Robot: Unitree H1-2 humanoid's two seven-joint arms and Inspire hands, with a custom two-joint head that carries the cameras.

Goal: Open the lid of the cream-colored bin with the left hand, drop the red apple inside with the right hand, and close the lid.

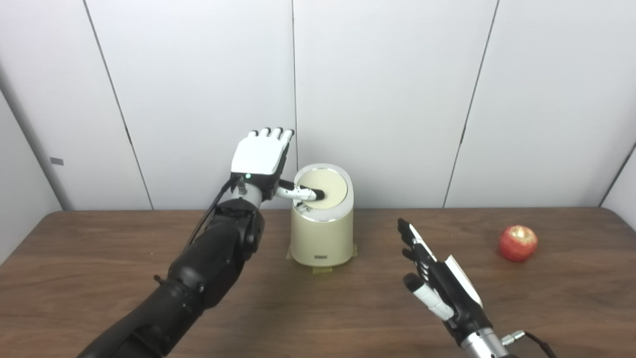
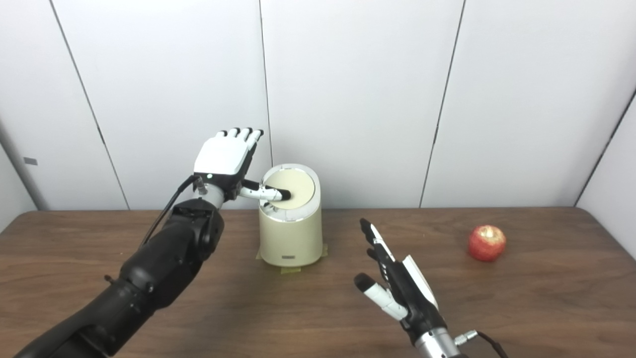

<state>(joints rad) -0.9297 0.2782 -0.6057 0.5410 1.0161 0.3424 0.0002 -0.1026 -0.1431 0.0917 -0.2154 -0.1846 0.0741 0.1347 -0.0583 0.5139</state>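
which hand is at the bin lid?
The left hand: its thumb lies over the bin's lid. The right hand is open above the table, clear of bin and apple.

Dark wood-grain table (image 1: 99, 258) here, smooth with a soft, low sheen under the lights. The cream-colored bin (image 1: 322, 238) looks like smooth plastic, satin on the body, and its lid (image 1: 329, 185) is a matt cream disc framed by a bright, glossy ring. Yellowish tape (image 1: 320, 270), flat and dull, peeks out at its base. The red apple (image 1: 517, 242) has a speckled, lightly shiny skin. The left hand (image 1: 262, 158) shows a white, smooth plastic back shell over black parts; the right hand (image 1: 437, 283) is the same mix, glossy white plates against matt black, with a metallic silver wrist. Behind, the wall panels (image 1: 387, 99) are plain matt white.
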